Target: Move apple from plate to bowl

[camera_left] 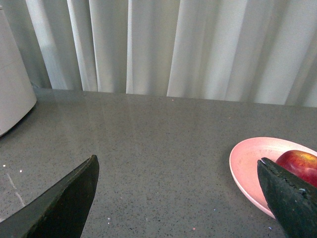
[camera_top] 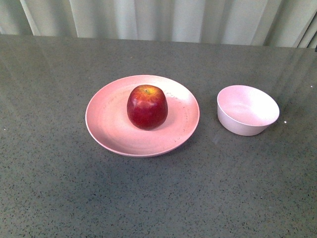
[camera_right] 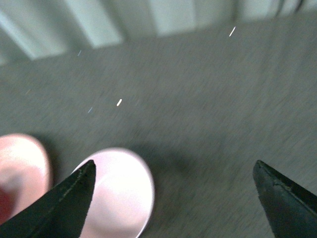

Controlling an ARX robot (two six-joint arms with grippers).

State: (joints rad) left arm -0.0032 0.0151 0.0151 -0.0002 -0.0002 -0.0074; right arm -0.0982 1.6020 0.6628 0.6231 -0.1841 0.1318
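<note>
On plate: apple | bowl beside plate, apart | left claw wide | right claw wide

Desk carries everything. Plate lies flat near the desk's middle. Apple sits on the plate, stem end up, about centre and slightly toward the far side. Bowl stands on the desk right of the plate, near but not touching. Curtain hangs behind the desk's far edge.

Left hand is over bare desk, with plate and apple beside one finger. Right hand is over the desk, the bowl partly behind one finger and the plate just left of the bowl.
</note>
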